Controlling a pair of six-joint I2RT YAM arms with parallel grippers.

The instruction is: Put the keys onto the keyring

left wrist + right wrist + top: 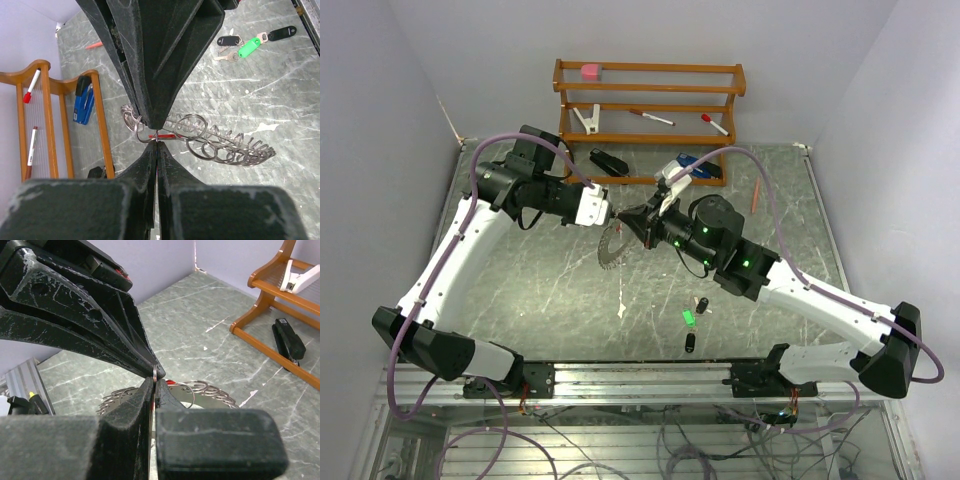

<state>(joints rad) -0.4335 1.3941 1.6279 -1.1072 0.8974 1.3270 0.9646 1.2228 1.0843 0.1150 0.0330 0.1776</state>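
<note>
The keyring [613, 252] hangs mid-table, just under the two meeting claws. Seen from the left wrist, its coiled length runs from the fingertips out toward 4 o'clock. The red key [168, 135] shows only as a sliver at those tips, pointing to 3 o'clock. The left claw [607, 212] is pinched tight, seemingly on a wire loop at the keyring's near end. The right claw [632, 222], at the left claw's 3 o'clock, is clamped on a thin wire ring, with the red key outside its tips. The green key [688, 318] and two black keys [701, 304] lie on the table [520, 290], at 5 o'clock from the keyring. A wooden rack [650, 70] stands at 12 o'clock.
</note>
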